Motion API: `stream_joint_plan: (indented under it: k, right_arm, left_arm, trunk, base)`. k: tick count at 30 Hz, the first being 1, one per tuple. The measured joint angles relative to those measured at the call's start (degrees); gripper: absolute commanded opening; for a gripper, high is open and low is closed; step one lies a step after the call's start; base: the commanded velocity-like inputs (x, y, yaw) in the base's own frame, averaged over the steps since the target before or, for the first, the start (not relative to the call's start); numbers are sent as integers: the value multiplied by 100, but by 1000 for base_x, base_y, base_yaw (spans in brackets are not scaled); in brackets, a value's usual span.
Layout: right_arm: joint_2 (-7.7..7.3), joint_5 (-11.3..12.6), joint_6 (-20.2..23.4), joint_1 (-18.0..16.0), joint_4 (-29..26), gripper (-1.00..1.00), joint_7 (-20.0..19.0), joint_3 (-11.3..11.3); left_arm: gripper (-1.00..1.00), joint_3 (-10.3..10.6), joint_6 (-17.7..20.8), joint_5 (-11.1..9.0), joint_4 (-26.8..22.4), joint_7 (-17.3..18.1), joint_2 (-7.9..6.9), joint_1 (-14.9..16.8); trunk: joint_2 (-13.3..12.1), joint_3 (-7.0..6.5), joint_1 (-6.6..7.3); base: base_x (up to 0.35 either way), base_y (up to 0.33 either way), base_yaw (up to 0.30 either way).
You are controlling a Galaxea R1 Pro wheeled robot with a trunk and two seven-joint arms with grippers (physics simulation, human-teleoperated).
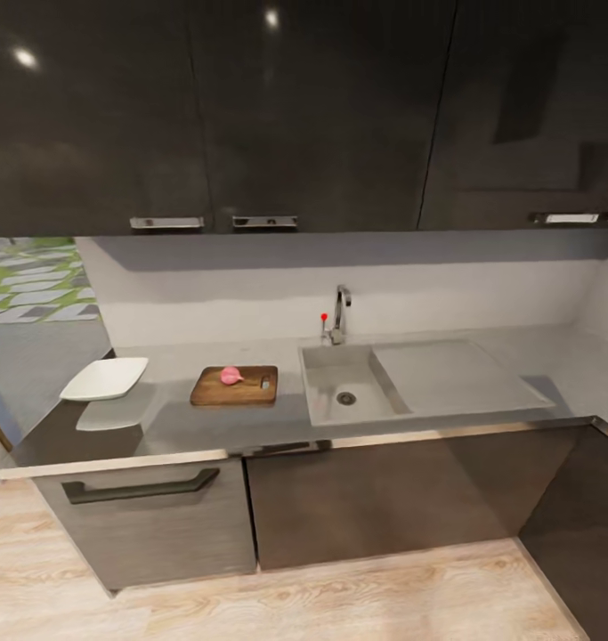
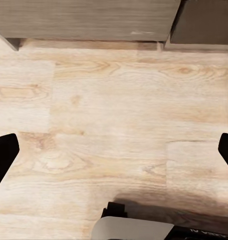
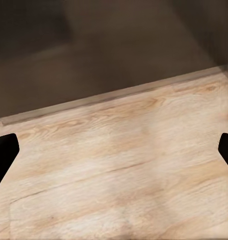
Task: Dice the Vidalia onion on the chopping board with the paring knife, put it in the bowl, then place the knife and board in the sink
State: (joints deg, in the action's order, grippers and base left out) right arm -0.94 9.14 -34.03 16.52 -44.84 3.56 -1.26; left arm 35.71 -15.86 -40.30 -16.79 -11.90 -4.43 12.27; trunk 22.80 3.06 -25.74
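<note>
Onion [image 1: 231, 375] sits on the board [image 1: 235, 386], left of the sink [image 1: 348, 392]; no knife is beside it. Both grippers [image 2: 114, 150] [image 3: 114, 150] hang spread over floor, left arm likely nearer.

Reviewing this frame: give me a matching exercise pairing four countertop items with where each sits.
Things:
1. bowl
2. chopping board
3. pink onion
4. tap

Places:
A. behind the sink basin
B. on the board
C. left end of the countertop
D. between bowl and sink

Pairs: 1-C, 2-D, 3-B, 4-A
</note>
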Motion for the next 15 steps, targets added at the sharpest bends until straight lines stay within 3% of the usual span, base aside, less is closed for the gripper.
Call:
stream_joint_plan:
  k: [15]
  right_arm:
    - [0,0,0,0,0,100,3,0]
  left_arm:
    - [100,-1,0,0,2,0,0,0]
  trunk:
    - [0,-98,0]
  base:
    - [0,0,-202]
